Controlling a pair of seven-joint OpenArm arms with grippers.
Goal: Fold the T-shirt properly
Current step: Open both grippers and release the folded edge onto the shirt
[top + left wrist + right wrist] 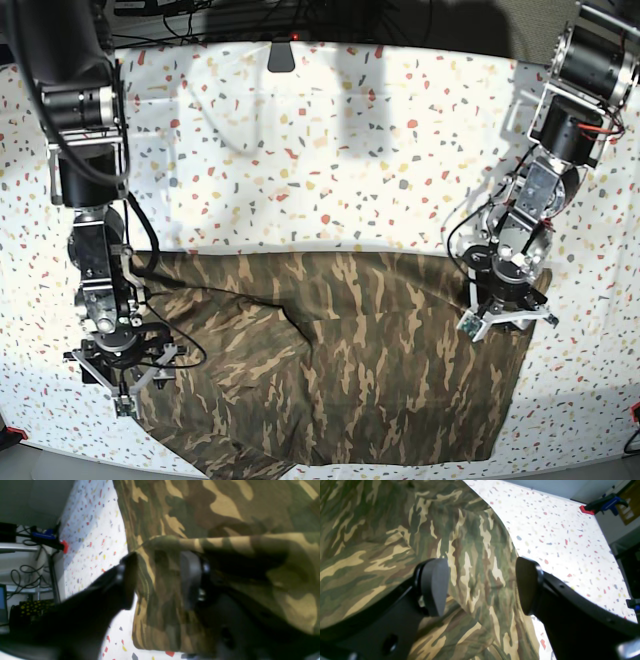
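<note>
t-shirt [340,370] spread along table [330,180] near edge, left gripper [160,580] straddling a fold mid-release, right gripper [480,587] open above cloth; fold could slump or snag.

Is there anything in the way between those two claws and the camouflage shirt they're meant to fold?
Nothing visible. The right gripper is open right over the T-shirt, and the left gripper has cloth directly between its fingers.
</note>
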